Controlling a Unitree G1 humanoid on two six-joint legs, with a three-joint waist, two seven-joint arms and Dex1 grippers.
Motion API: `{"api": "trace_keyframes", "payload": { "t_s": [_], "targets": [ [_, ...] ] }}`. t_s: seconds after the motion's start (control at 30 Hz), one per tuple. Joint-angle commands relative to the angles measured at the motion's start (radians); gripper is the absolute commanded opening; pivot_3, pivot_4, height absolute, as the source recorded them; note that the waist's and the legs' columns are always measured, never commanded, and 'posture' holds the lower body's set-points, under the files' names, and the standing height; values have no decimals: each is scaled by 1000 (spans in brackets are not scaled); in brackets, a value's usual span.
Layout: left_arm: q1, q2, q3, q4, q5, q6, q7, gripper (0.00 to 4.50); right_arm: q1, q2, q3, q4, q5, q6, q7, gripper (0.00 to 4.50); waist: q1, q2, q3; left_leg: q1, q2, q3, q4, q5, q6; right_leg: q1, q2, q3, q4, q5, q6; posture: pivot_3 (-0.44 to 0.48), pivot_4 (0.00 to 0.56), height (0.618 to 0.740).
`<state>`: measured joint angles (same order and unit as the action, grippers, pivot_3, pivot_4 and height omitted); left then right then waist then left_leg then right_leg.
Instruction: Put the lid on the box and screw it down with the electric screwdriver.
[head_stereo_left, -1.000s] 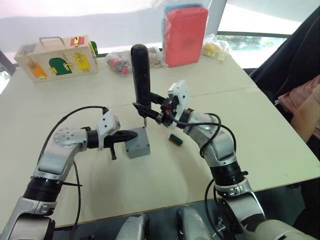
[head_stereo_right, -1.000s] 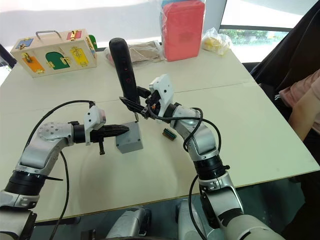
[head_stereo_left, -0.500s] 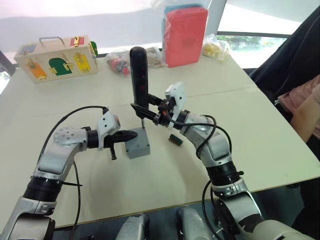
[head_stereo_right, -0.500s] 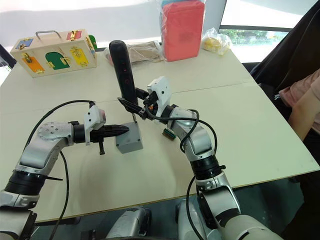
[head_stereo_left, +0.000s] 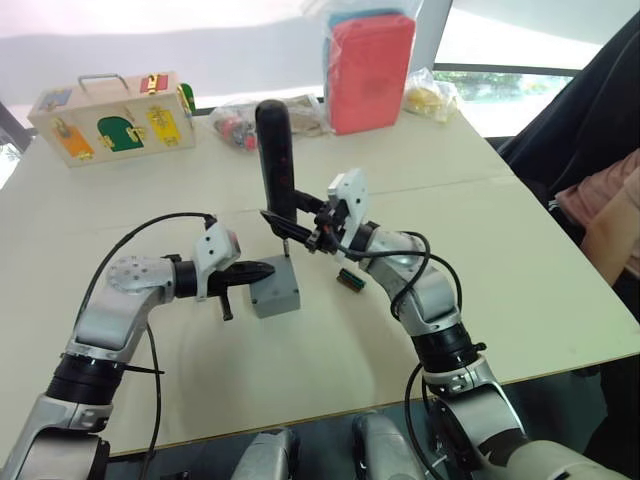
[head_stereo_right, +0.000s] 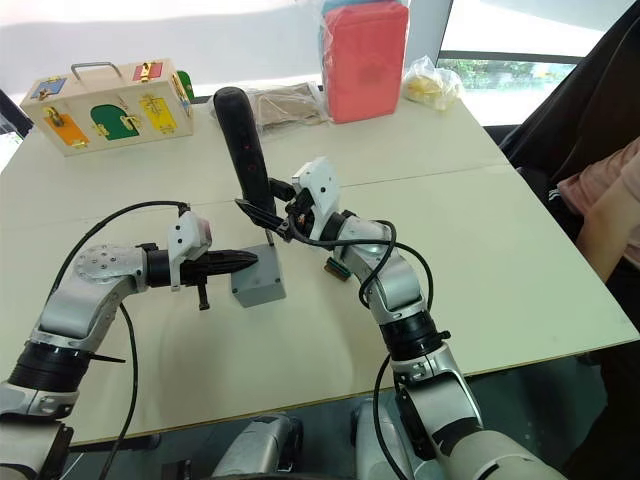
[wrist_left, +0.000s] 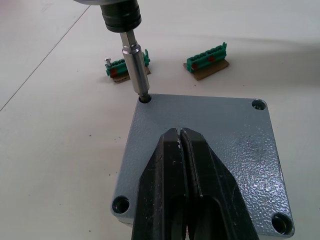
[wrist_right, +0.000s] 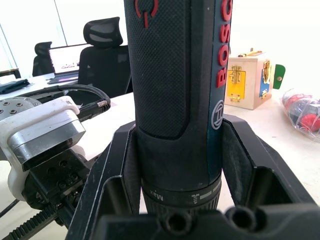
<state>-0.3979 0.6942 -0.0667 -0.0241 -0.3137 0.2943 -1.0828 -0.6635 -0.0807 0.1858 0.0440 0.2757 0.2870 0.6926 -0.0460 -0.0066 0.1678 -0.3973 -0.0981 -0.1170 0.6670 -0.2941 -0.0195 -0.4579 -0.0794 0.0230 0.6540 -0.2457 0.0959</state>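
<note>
The left claw (wrist_left: 181, 165), fingers pressed together, rests on the lid (wrist_left: 227, 145) while the right claw (head_stereo_left: 290, 222) grips the upright electric screwdriver (head_stereo_left: 276, 150), bit in a corner hole.

Both head views look down over the desk (head_stereo_left: 520, 260); wrist views sit close, the left on the lid (wrist_left: 200, 145), the right on the screwdriver.

Office-style robot test room, pale worktable (head_stereo_left: 540, 260) joined from two tops, black swivel chairs (wrist_right: 102, 47) and an open laptop (wrist_right: 67, 60) on a desk behind, large bright windows (head_stereo_right: 520, 35), wooden latch box (head_stereo_left: 112, 115), bagged parts (head_stereo_left: 432, 93), red case (head_stereo_left: 372, 70)
</note>
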Motion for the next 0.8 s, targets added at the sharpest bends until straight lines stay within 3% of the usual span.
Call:
{"api": "trace_keyframes", "payload": {
  "t_s": [0.03,0.37,0.8],
  "targets": [
    [18,10,-17,-9,16,8,-10,0,39,-13,39,14,-32,-10,12,1745,0,0,-3,1,0,0,0,0,0,1,0,0,0,0,0,0,150,740],
    [40,8,-16,-17,24,11,-9,0,95,-32,90,40,-60,57,15,1745,4,3,-17,24,1,1,-5,-3,5,24,0,0,-5,-1,0,0,150,740],
    [57,5,-43,7,64,-18,-14,0,88,-22,90,51,-56,247,-40,1745,4,7,-44,28,1,1,-6,-6,7,27,1,0,-8,-1,0,0,150,740]
  ]
}}
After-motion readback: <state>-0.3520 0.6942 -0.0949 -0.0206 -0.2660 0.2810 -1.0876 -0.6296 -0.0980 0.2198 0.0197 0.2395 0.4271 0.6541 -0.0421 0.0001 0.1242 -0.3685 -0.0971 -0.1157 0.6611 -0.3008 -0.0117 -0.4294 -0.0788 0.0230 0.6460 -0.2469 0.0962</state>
